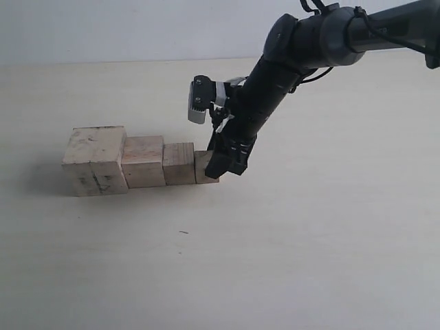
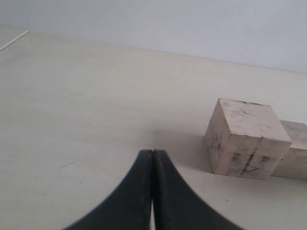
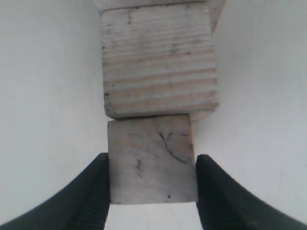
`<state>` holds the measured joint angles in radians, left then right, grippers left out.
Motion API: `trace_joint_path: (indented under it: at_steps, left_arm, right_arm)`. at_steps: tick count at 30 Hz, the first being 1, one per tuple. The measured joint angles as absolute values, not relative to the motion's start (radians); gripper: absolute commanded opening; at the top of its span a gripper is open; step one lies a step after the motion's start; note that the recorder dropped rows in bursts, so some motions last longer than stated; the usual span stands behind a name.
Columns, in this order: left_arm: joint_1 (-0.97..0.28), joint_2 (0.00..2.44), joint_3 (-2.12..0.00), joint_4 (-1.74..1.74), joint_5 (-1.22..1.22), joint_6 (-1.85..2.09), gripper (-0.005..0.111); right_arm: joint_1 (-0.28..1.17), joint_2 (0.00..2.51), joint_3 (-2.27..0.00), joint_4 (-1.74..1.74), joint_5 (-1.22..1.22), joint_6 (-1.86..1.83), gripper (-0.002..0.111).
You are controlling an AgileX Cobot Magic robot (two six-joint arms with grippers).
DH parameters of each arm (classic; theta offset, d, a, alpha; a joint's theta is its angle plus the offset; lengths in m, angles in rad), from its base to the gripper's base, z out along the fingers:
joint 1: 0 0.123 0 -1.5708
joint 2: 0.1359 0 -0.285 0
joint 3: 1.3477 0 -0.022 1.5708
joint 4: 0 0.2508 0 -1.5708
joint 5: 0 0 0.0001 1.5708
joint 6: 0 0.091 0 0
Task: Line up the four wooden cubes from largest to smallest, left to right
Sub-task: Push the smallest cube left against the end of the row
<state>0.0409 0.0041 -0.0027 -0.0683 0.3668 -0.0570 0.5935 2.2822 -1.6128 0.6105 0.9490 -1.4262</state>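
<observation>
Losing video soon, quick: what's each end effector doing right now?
Left end effector: closed, holding nothing.
Right end effector: closed on the smallest cube.

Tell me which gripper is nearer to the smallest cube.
Right. The right gripper has its fingers on both sides of the smallest cube at the row's end. The left gripper, shut, sits off beyond the largest cube at the opposite end, touching nothing.
</observation>
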Motion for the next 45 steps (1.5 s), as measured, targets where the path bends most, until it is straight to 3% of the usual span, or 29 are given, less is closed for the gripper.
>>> trace_joint_path:
  at_steps: [14, 26, 33, 36, 45]
  left_arm:
    - [0.041, 0.004, -0.003, -0.068, 0.367, -0.057, 0.0]
    - [0.041, 0.004, -0.003, -0.068, 0.367, -0.057, 0.0]
    - [0.041, 0.004, -0.003, -0.068, 0.367, -0.057, 0.0]
    - [0.041, 0.004, -0.003, -0.068, 0.367, -0.057, 0.0]
    - [0.041, 0.004, -0.003, -0.068, 0.367, -0.057, 0.0]
  right_arm:
    - [0.602, 2.279, -1.615, 0.59, 0.941, -1.391, 0.012]
    - [0.602, 2.279, -1.615, 0.606, 0.935, -1.39, 0.048]
    - [0.602, 2.282, -1.615, 0.608, 0.933, -1.388, 0.083]
    - [0.603, 2.286, -1.615, 0.608, 0.933, -1.383, 0.093]
    - [0.603, 2.257, -1.615, 0.546, 0.919, -1.303, 0.095]
